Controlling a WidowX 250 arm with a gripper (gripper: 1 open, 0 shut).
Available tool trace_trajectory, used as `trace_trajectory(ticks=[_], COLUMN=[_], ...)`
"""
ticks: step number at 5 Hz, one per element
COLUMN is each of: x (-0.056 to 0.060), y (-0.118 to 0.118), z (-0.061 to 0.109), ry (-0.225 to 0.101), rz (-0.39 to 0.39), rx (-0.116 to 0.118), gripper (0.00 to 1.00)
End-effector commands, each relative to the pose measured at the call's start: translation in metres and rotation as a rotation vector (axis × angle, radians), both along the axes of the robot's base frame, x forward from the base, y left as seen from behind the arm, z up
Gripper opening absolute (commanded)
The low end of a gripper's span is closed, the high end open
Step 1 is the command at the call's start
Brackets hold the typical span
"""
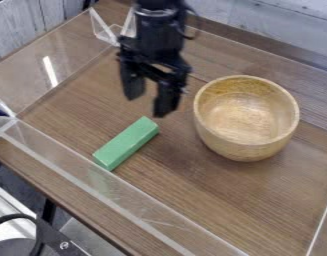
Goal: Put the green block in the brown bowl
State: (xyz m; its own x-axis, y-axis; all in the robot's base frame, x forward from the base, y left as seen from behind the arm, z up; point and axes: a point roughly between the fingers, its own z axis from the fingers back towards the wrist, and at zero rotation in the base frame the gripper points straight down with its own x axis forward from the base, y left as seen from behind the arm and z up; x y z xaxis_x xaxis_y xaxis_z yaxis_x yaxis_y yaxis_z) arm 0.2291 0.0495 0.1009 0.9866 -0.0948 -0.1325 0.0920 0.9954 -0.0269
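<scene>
My tool [150, 92] hangs open above the block's [127, 143] upper-right end, and the block's long axis runs diagonally toward the bowl [246, 117].

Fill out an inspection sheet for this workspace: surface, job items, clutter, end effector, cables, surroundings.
Surface: brown wood-grain table, fenced by low clear acrylic walls.
Job's things: green block lies flat on the table, left of the brown bowl and apart from it; the bowl stands upright and empty.
Clutter: a small clear acrylic piece at the far edge; nothing else seen.
Grippers: end effector is open, pointing down, above and just behind the block, holding nothing.
Cables: nothing seen on the table; a dark curved object shows below the near edge, unclear what it is.
Surroundings: pale wall panels behind the table.
</scene>
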Motion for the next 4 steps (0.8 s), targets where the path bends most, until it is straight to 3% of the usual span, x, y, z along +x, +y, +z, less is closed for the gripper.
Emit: trace_trajectory(ticks=[1, 3, 4], x=[-0.006, -0.018, -0.018], y=[0.015, 0.029, 0.03], z=[0.008, -0.012, -0.022], ry=[-0.06, -0.049, -0.045], rz=[-0.038, -0.046, -0.052], rx=[0.018, 0.027, 0.027], gripper=[1.0, 1.0, 1.0])
